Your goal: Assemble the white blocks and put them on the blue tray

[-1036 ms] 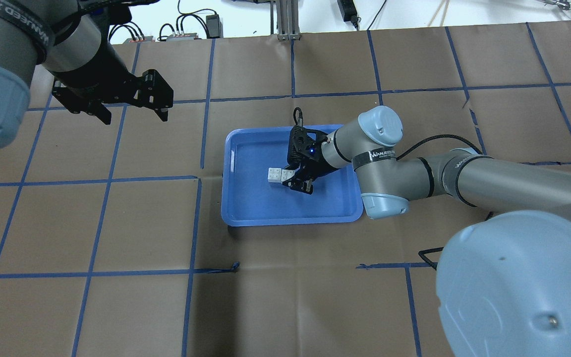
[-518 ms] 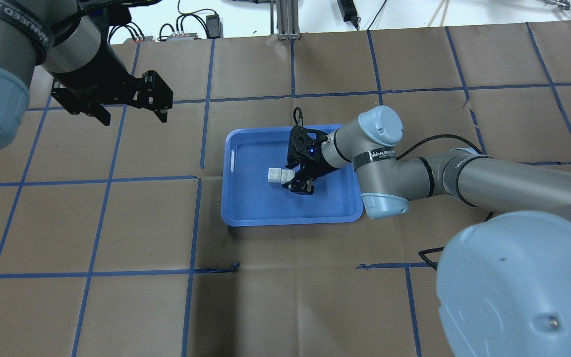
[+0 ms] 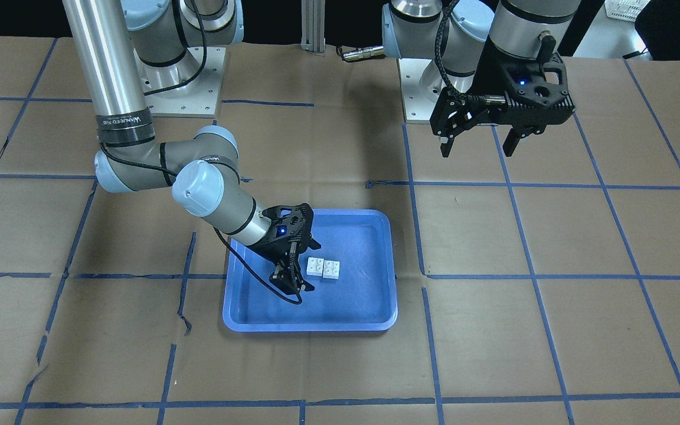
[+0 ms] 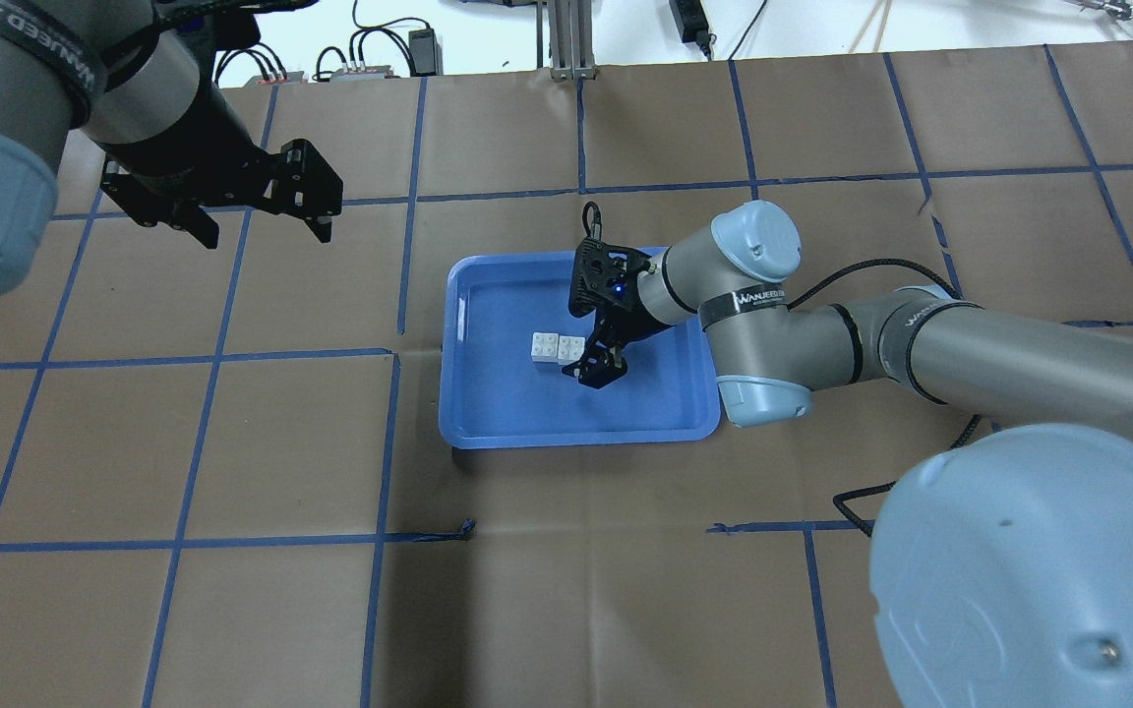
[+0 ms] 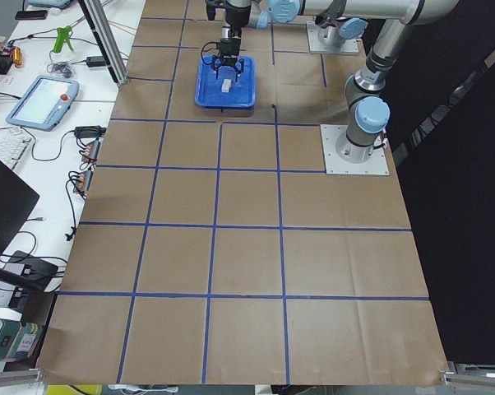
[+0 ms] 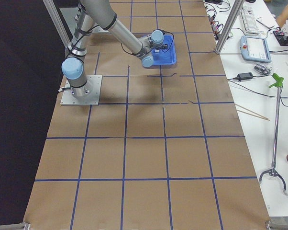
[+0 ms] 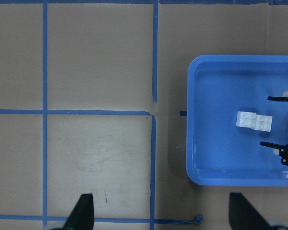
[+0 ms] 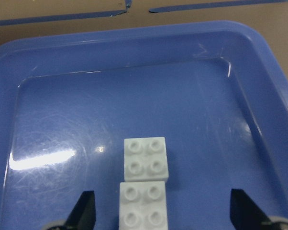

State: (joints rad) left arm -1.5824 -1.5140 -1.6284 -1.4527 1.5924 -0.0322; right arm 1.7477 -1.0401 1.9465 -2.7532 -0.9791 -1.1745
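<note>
The two white blocks [image 4: 558, 348] lie side by side and touching, studs up, in the middle of the blue tray [image 4: 488, 418]. They also show in the front view [image 3: 324, 267], the left wrist view [image 7: 254, 120] and the right wrist view [image 8: 145, 159]. My right gripper [image 4: 592, 357] is open low over the tray. Its fingers stand wide on either side of the nearer block [image 8: 143, 208] with gaps, touching neither block. My left gripper [image 4: 267, 232] is open and empty, high above the table far to the left of the tray.
The table is covered in brown paper with a grid of blue tape [image 4: 399, 354]. The tray's raised rim [image 3: 310, 326] surrounds the right gripper [image 3: 300, 265]. Cables and power supplies [image 4: 370, 54] lie beyond the table's far edge.
My right wrist has shifted slightly over the tray and its jaws have opened wider. The blocks have not moved. The left arm has barely moved.
</note>
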